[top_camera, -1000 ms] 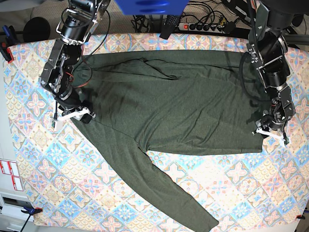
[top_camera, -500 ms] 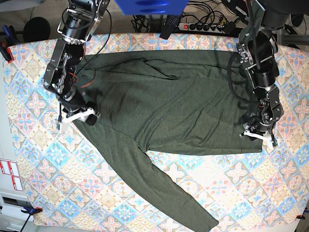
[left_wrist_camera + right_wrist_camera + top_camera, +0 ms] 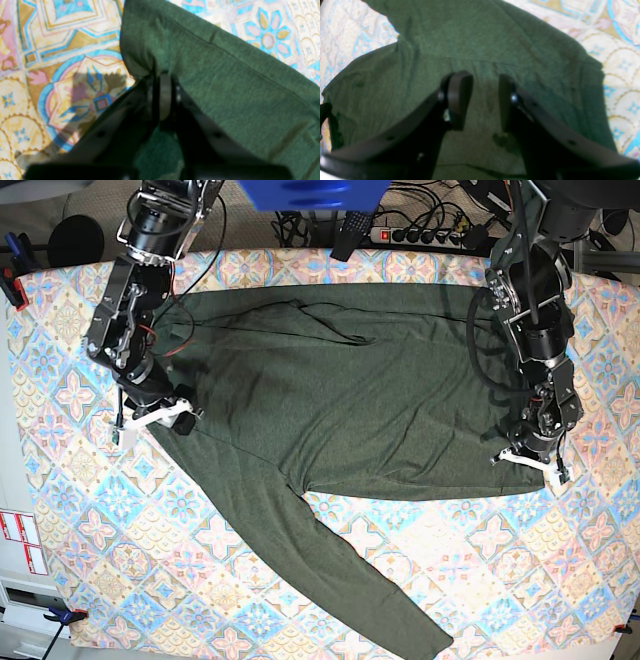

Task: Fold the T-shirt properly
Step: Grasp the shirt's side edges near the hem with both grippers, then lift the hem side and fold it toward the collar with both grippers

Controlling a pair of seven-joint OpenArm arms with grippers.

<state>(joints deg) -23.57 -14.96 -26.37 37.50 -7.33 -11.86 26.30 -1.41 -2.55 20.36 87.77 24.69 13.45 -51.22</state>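
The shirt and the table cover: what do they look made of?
Shirt: soft knit, probably cotton jersey, matte heathered olive; it bunches where the left pincer pinches it, and a stitched hem line shows. Table cover: looks like printed fabric or oilcloth with a tile pattern, lying flat; which one is unclear.

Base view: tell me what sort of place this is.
Probably a robotics lab bench: a table under a patterned cloth, a power strip with tangled cables behind it, and two arms working a T-shirt.

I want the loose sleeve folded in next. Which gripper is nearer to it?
Right. The right gripper hangs open over the shirt near where the sleeve starts; the left gripper is shut on the hem corner, farther away.
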